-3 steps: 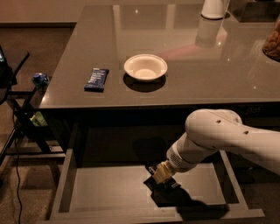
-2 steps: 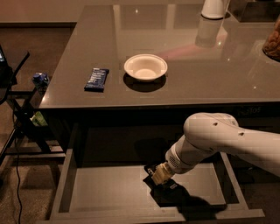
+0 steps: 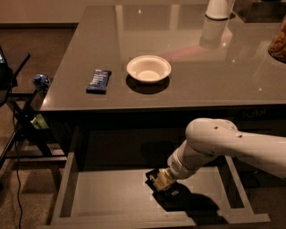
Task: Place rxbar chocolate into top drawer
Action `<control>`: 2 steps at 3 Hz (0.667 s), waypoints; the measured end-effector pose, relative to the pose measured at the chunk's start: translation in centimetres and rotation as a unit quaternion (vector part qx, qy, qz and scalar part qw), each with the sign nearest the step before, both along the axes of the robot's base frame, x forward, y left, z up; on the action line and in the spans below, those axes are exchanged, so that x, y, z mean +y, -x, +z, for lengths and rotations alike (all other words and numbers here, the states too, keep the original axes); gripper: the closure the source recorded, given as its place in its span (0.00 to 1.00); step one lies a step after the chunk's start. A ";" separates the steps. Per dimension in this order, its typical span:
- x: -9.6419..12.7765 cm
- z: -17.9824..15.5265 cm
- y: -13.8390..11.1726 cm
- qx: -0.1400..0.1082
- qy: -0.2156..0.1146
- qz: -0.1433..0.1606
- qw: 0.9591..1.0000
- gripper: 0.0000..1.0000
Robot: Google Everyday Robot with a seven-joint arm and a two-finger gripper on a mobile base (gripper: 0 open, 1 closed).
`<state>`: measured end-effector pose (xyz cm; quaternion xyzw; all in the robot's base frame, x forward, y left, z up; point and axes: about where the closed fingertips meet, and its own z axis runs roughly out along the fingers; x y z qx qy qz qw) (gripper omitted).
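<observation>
The top drawer (image 3: 111, 192) is pulled open below the table's front edge, grey with low side walls. My gripper (image 3: 163, 183) reaches down into its middle, close to the drawer bottom. It is shut on the rxbar chocolate (image 3: 153, 175), a small black bar whose ends stick out on either side of the fingers. The white arm comes in from the right and casts a shadow on the drawer floor.
On the grey table (image 3: 201, 85) lie a dark blue-wrapped bar (image 3: 98, 81) and a white bowl (image 3: 149, 68). A white container (image 3: 218, 9) and a jar (image 3: 279, 42) stand at the far right. A dark stand (image 3: 18, 112) is left of the table.
The gripper with the black bar has sunk slightly lower in the drawer. Everything on the table is unmoved.
</observation>
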<state>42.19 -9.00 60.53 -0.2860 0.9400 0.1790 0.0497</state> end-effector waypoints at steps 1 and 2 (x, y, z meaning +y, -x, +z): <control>0.0 -0.1 0.0 0.001 0.000 0.000 1.000 0.83; 0.0 -0.1 0.0 0.001 0.000 0.000 1.000 0.59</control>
